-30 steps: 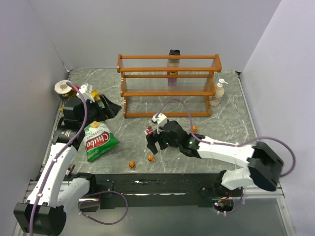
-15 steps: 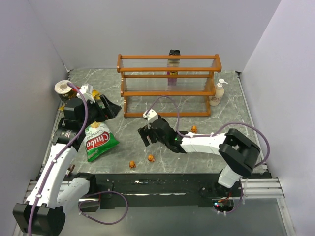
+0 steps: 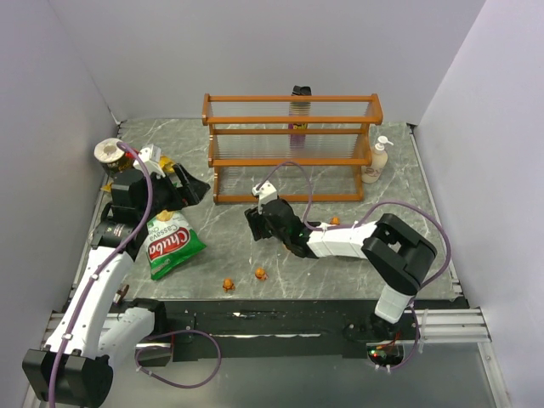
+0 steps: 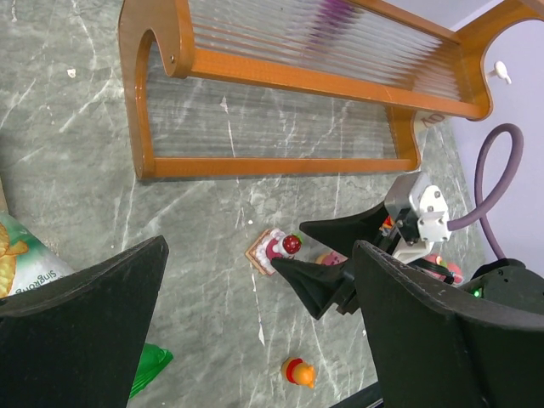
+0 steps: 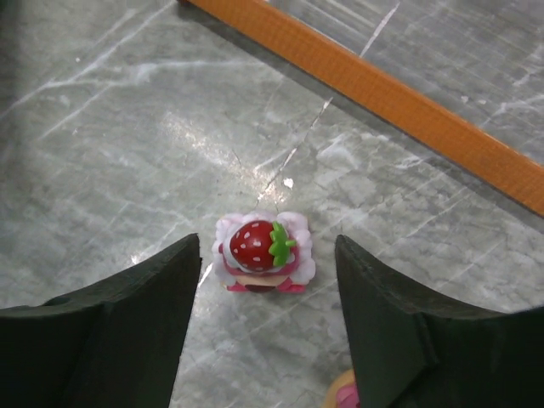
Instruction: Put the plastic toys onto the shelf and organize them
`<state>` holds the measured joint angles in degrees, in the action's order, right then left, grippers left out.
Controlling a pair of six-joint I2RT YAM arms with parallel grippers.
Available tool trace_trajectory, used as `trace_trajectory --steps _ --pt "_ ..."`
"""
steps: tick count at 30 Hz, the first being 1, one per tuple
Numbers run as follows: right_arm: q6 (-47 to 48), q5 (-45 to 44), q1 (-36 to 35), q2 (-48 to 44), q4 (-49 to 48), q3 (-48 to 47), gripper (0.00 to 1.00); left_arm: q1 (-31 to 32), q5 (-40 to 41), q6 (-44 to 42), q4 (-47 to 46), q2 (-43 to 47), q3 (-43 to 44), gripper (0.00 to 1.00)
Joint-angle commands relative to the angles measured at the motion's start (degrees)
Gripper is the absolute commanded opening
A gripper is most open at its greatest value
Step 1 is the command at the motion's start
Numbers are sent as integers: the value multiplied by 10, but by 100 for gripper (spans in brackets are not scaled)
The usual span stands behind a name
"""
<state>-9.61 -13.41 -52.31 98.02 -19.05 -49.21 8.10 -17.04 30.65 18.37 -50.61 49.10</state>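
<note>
Right wrist view is the best guide to this step, which I judge to be picking up the strawberry toy (image 5: 262,251). It stands upright on the table (image 5: 102,127), a red berry on a frilly pink base, roughly centred between the two black fingers (image 5: 119,340). To do it well, the fingers should meet the wider pink base rather than the rounded berry, which looks likely to slip out of a pinch. The squeeze should be slow and even so that neither side pushes the small, light piece over first. A second pink toy (image 5: 344,393) shows at the bottom edge just beside the right-hand finger and could be nudged, so I would avoid any sideways sweep. A straight lift should come before any move toward the shelf (image 3: 293,161), whose lowest orange rail runs just beyond the toy. The right pincer (image 3: 254,223) is spread, with bare marble showing on both sides of the toy. It touches nothing and holds nothing, and is low over the table in front of the shelf's left half. The left pincer (image 3: 181,189) is spread wide and empty, hanging above the table near the chip bag (image 3: 170,242), well away from the toy. Two orange toys (image 3: 228,284) lie nearer the front edge, and no toy can be seen on the shelf.
</note>
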Motion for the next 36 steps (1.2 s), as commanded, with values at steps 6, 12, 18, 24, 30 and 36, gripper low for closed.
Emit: trace_trajectory --steps 6,12,18,24,30,36 --pt "-10 19 11 24 -53 -22 53 2 0 -9 -13 -2 10 96" --pt "-20 11 11 25 -49 -20 41 2 1 -9 -14 -1 8 96" --pt "-20 -12 12 9 -48 -15 9 3 -1 -9 -15 0 7 96" --pt "-24 -60 13 -26 -56 7 0 3 1 -9 -14 2 6 96" --pt "-15 -140 38 -81 -70 43 0 3 1 -8 -14 2 6 96" --pt "-10 -165 111 -109 -100 94 0 5 3 -9 -14 3 5 96"
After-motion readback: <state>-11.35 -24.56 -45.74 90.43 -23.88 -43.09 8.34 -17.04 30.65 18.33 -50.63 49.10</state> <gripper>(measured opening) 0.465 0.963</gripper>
